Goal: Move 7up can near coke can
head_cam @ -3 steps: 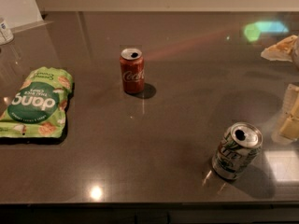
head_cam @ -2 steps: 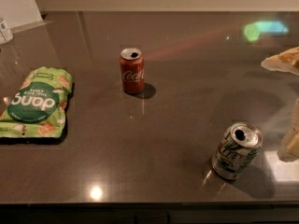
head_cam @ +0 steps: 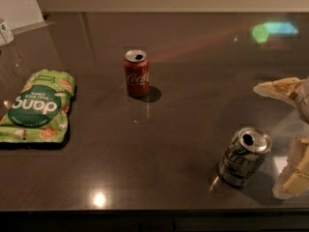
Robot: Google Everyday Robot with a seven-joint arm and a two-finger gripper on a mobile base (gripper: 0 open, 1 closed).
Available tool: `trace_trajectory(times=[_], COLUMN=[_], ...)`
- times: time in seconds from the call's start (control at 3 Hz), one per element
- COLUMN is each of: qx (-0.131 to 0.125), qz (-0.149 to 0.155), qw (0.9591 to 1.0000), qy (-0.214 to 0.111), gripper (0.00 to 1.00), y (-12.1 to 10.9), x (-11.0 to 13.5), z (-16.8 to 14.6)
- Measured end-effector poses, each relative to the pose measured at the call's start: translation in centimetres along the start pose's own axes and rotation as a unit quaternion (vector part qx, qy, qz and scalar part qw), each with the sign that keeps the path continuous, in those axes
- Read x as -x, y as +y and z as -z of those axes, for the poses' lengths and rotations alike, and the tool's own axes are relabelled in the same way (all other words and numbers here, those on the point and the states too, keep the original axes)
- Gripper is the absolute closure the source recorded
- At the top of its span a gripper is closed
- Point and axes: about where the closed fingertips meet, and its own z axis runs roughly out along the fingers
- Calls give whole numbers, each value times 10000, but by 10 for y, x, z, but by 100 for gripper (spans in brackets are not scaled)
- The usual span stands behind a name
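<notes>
The 7up can (head_cam: 244, 156), silver-white with green markings and an open silver top, stands upright on the dark table at the front right. The coke can (head_cam: 137, 73), red with white script, stands upright near the table's middle, far left and back of the 7up can. My gripper (head_cam: 286, 132) comes in from the right edge, just right of the 7up can and not touching it. It is open: one pale finger (head_cam: 277, 88) lies behind the can's level and the other pale finger (head_cam: 292, 174) lies beside the can's base. Nothing is held.
A green chip bag (head_cam: 37, 106) lies flat at the left. A small white container (head_cam: 6, 32) stands at the far left back. The dark table (head_cam: 183, 105) reflects a green-blue light at the back right. The table's front edge runs along the bottom.
My gripper has moved down toward the table's front, and its fingers are still wide open, now flanking the level of the 7up can. Both cans and the bag have not moved.
</notes>
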Motion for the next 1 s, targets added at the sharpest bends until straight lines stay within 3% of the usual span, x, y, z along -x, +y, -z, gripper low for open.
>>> trace_trajectory(times=[0.67, 1.0], qx=[42, 105], qz=[-99, -122], qw=[9998, 9997], qy=[-158, -195], gripper=[0, 17], y=[5, 7], x=[-4, -5], z=[-32, -40])
